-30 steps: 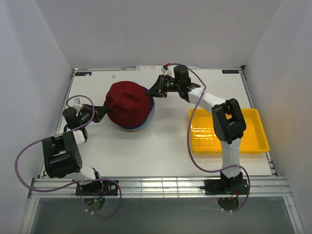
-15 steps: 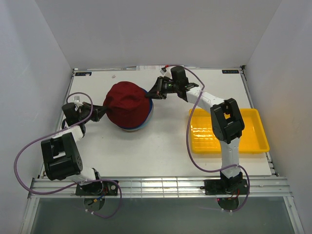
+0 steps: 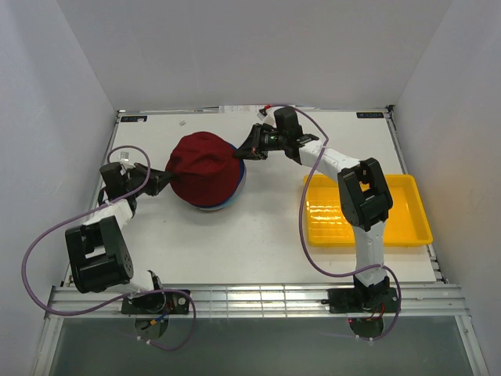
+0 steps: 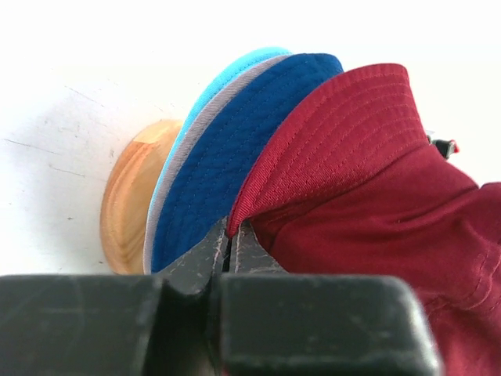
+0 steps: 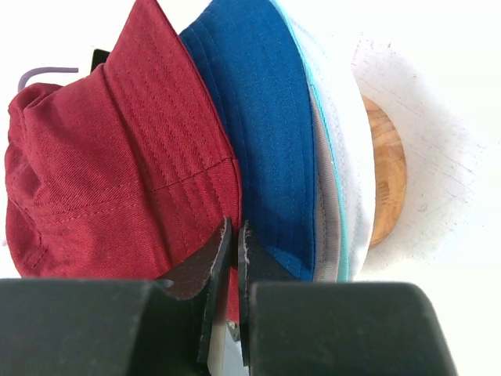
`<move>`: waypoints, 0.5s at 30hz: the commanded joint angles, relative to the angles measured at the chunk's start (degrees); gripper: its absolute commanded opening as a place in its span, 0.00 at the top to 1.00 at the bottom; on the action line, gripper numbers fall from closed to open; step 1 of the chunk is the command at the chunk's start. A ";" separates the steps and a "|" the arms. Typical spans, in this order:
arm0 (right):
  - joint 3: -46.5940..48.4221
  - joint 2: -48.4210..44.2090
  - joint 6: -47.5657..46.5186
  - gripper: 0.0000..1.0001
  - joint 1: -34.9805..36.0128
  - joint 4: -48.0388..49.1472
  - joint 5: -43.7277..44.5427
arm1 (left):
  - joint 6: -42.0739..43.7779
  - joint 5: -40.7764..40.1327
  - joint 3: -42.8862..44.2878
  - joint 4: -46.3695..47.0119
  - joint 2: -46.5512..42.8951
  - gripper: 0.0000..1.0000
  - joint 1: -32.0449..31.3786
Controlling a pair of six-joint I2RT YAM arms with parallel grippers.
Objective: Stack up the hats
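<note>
The red hat (image 3: pixel 205 168) tops the stack (image 4: pixel 227 157) (only letting go seems left), right gripper (image 3: pixel 245 150) pinching its brim, left gripper (image 3: pixel 167 177) narrow, grip unclear.

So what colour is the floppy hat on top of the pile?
Dark red. The soft fabric bucket hat shows best in the right wrist view.

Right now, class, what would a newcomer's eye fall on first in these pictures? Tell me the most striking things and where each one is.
The dark red hat crowns a stack left of the table's middle, over a royal blue hat, a grey hat and a teal hat on a wooden stand. The left arm and right arm reach it from opposite sides, jaws closed on its brim. A bright yellow tray lies at the right.
</note>
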 commanded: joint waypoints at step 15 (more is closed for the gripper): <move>9.43 5.23 -11.29 0.92 -1.30 -14.88 3.26 | 10.62 -9.57 3.26 -16.78 -8.69 0.48 1.82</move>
